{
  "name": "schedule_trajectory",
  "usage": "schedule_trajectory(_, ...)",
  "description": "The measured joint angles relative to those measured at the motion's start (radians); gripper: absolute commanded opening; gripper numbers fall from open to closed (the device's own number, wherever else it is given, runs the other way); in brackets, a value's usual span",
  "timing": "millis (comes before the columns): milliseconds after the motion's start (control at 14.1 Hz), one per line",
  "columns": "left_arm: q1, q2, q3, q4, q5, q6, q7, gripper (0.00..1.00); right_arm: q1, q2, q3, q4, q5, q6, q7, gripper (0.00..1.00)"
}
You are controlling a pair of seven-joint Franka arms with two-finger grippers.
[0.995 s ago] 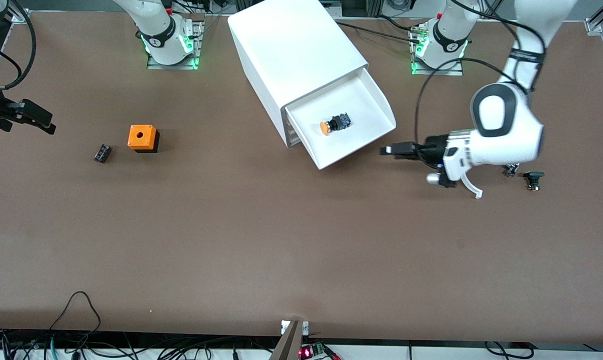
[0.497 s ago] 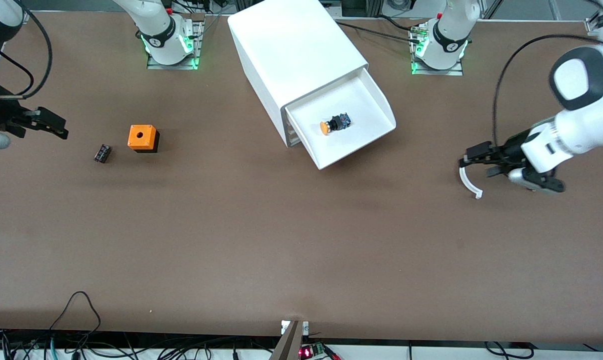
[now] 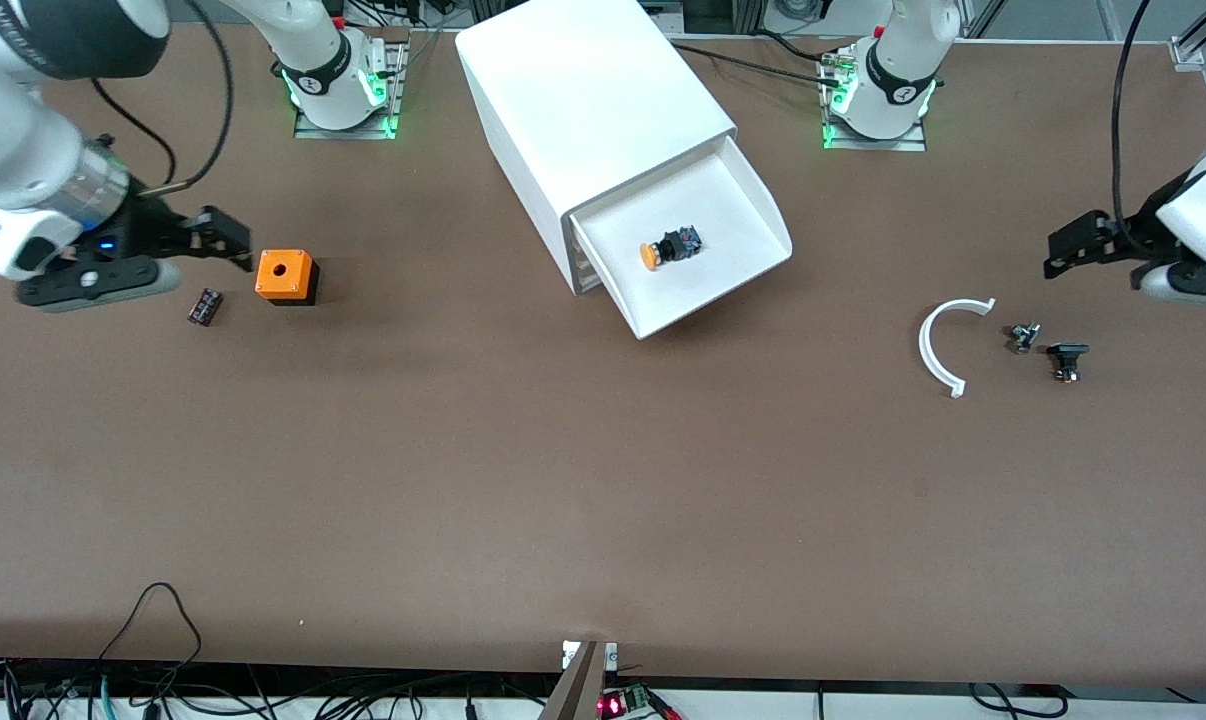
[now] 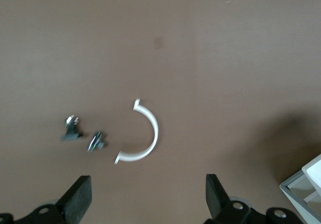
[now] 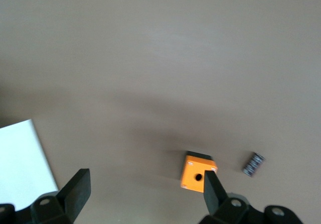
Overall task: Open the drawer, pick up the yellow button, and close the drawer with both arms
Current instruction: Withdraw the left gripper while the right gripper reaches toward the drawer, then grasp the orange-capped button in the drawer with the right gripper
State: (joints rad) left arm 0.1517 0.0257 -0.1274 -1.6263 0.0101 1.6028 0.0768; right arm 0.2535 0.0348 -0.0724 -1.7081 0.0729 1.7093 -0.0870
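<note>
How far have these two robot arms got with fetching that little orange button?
Opening looks done: the drawer stands pulled out of the cabinet, the button lying inside. Nothing is in hand: the left gripper and the right gripper are both open, over bare table. Taking the button and closing remain.

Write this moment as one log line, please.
shallow white top drawer: open | orange-capped black button: lying inside | left pincer: open, empty, above table | right pincer: open, empty, beside orange cube
</note>
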Motion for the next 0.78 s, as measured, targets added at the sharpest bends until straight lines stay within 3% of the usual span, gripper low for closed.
schedule_trajectory(284, 0.001, 0.004, 0.007, 0.009, 0.010, -0.015, -0.072, 1.00, 0.158, 0.046, 0.005, 0.048, 0.029, 0.046, -0.017, 1.00)
schedule_trajectory(497, 0.000, 0.009, 0.001, 0.009, 0.070, -0.015, -0.073, 1.00, 0.265, 0.180, 0.017, 0.226, 0.036, 0.052, -0.034, 1.00)
schedule_trajectory(782, -0.001, 0.009, -0.003, 0.009, 0.072, -0.015, -0.073, 1.00, 0.380, 0.398, 0.089, 0.484, 0.044, 0.073, -0.099, 1.00)
